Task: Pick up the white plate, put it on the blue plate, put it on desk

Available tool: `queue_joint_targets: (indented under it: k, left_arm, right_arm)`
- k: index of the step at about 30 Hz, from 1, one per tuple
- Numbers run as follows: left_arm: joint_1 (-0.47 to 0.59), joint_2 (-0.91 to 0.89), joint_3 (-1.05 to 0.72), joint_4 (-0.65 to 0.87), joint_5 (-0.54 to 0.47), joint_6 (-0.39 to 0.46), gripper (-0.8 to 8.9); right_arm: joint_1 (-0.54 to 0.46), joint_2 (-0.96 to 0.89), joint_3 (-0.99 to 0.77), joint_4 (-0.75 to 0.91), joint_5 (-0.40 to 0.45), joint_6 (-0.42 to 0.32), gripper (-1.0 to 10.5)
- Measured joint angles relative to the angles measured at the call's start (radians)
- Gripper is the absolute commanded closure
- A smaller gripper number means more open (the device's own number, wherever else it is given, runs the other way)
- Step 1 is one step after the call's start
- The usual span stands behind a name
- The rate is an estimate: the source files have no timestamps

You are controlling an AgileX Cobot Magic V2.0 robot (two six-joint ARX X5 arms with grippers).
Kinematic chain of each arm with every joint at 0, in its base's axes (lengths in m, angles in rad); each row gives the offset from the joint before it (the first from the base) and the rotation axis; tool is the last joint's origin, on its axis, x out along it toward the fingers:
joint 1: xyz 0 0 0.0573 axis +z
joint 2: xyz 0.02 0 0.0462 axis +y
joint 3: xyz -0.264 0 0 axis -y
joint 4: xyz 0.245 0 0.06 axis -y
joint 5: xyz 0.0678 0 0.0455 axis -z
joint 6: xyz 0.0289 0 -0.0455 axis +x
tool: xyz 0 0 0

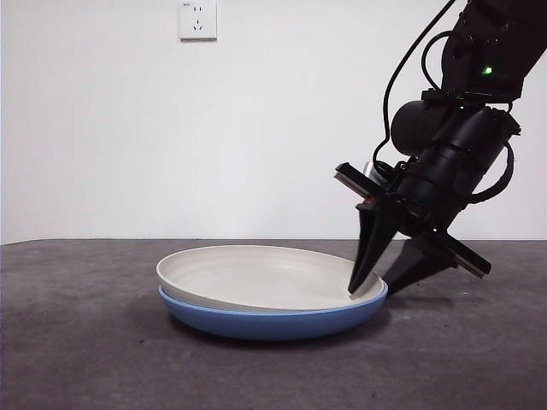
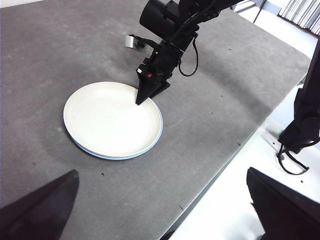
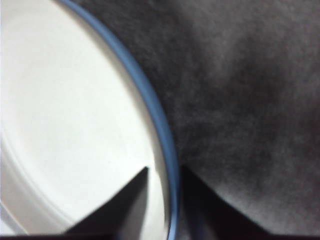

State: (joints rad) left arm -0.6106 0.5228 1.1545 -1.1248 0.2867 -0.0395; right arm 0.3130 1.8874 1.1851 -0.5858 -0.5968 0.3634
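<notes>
The white plate (image 1: pixel 256 273) (image 2: pixel 110 117) (image 3: pixel 65 125) lies nested on the blue plate (image 1: pixel 265 323) (image 3: pixel 160 122), whose blue rim shows under it (image 2: pixel 158 135). Both rest on the dark grey desk (image 1: pixel 77 342) (image 2: pixel 60 45). My right gripper (image 1: pixel 372 289) (image 2: pixel 143 97) (image 3: pixel 165 169) is down at the plates' right rim. It is open: one jaw stands inside the white plate, the other outside both rims. High over the desk's near edge, my left gripper (image 2: pixel 161 171) is wide open and holds nothing.
A wall socket (image 1: pixel 197 20) sits on the white wall behind. The left wrist view shows the desk's edge (image 2: pixel 235 150), with a white surface and a black arm mount (image 2: pixel 305 115) beyond it.
</notes>
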Motion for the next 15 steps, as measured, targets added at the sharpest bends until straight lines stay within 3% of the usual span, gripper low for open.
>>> queue_joint_targets:
  k: [4, 10, 15]
  left_arm:
    - [0.000, 0.000, 0.000, 0.000, 0.000, 0.000, 2.50]
    - [0.000, 0.000, 0.000, 0.000, 0.000, 0.000, 2.50]
    - [0.000, 0.000, 0.000, 0.000, 0.000, 0.000, 2.50]
  right_arm:
    - [-0.017, -0.008, 0.000, -0.018, 0.000, -0.005, 6.4]
    - [-0.053, -0.116, 0.010, -0.121, 0.103, -0.027, 4.0]
    - [-0.052, -0.274, 0.024, -0.213, 0.204, -0.054, 3.9]
